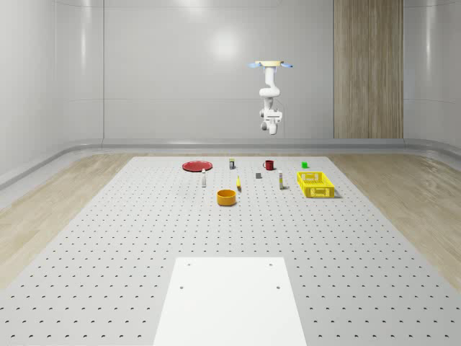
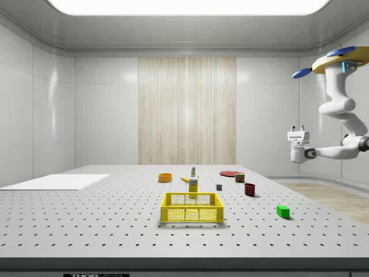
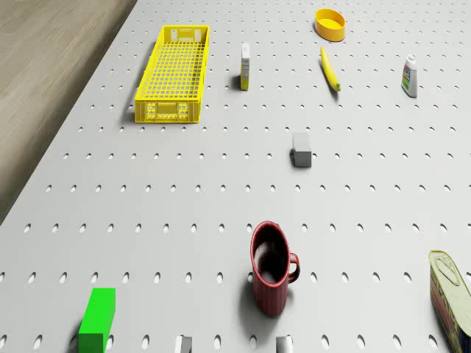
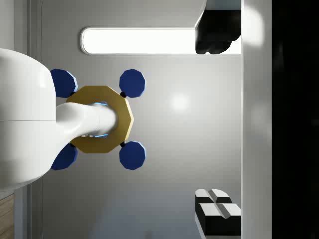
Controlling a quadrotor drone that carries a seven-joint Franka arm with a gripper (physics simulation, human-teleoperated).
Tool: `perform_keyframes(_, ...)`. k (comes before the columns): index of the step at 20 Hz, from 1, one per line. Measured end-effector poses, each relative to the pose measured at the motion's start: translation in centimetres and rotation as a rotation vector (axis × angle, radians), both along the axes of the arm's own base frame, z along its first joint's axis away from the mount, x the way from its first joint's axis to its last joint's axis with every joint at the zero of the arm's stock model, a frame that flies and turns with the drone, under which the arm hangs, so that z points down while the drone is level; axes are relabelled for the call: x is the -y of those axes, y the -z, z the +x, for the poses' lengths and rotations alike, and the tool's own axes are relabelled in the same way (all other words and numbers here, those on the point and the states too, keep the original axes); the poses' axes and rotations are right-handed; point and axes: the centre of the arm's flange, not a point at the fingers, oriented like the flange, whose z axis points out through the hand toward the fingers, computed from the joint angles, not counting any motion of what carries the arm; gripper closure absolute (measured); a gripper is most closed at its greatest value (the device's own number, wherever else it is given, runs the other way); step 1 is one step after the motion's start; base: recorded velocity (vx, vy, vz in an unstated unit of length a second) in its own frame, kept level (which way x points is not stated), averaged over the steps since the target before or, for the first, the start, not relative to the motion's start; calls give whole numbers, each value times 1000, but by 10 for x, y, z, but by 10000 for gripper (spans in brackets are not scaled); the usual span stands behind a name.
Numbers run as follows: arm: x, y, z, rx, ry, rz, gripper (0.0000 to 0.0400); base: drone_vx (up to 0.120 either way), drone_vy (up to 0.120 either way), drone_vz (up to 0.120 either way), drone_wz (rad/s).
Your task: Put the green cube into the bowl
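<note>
While the drone [image 2: 339,59] hovers high beyond the table's far end, its gripper [image 2: 297,131] hangs in the air, pointing upward; I cannot tell whether it is spread or closed. The green cube [image 3: 97,318] sits on the table [image 1: 108,245] near the red mug [image 3: 271,268], well apart from the orange bowl [image 1: 227,197]. It looks light and rigid, so two opposite flat faces should suit a pinch.

table edge [image 2: 97,275] strip: dark label with lettering, too small to read
can [image 3: 450,294] label: unreadable
bottle [image 3: 410,76] label: unreadable
</note>
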Motion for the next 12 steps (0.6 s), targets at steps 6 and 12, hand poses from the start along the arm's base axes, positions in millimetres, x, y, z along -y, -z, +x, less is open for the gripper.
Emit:
perform_keyframes(6,0,-43,-4,5,0,0,0,120,120,0,0)
perform_keyframes(12,0,-75,-1,9,0,0,0,120,120,0,0)
